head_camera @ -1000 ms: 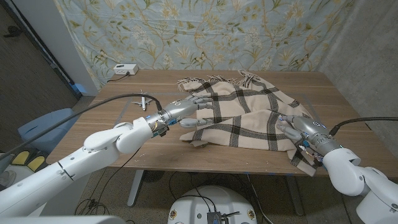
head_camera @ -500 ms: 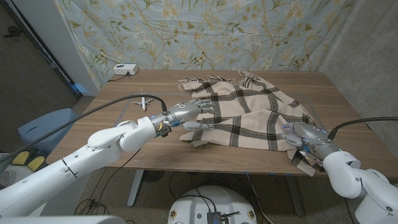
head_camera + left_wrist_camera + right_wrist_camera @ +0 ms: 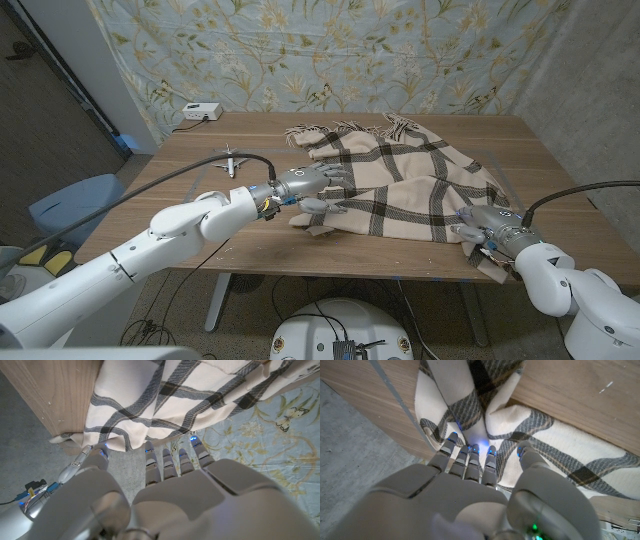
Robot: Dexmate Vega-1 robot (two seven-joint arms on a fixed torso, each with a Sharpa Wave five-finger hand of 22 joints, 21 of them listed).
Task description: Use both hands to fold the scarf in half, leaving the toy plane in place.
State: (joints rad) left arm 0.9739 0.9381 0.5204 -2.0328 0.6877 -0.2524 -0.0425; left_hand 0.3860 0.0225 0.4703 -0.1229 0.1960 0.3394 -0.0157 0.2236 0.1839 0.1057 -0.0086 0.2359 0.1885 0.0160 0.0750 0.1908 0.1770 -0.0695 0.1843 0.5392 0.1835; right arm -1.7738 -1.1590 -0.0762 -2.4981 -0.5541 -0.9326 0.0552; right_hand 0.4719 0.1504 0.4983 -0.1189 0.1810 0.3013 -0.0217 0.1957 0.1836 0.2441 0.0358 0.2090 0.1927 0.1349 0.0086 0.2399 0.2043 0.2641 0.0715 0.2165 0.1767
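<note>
A beige plaid scarf lies bunched on the wooden table, fringe at the far edge and one corner hanging over the near right edge. My left hand hovers at the scarf's left near edge with its fingers spread over the cloth and its thumb above the cloth, gripping nothing. In the left wrist view the scarf lies just beyond the left hand. My right hand touches the scarf's near right corner; its fingertips press into a fold of the scarf. The small white toy plane sits left of the scarf.
A white box with a cable stands at the table's far left corner. A floral curtain hangs behind the table. Bare wood shows left of the scarf around the plane and along the near edge.
My left hand has slid right, further onto the scarf's left edge. My right hand has drawn back toward the near table edge along the scarf's right corner.
</note>
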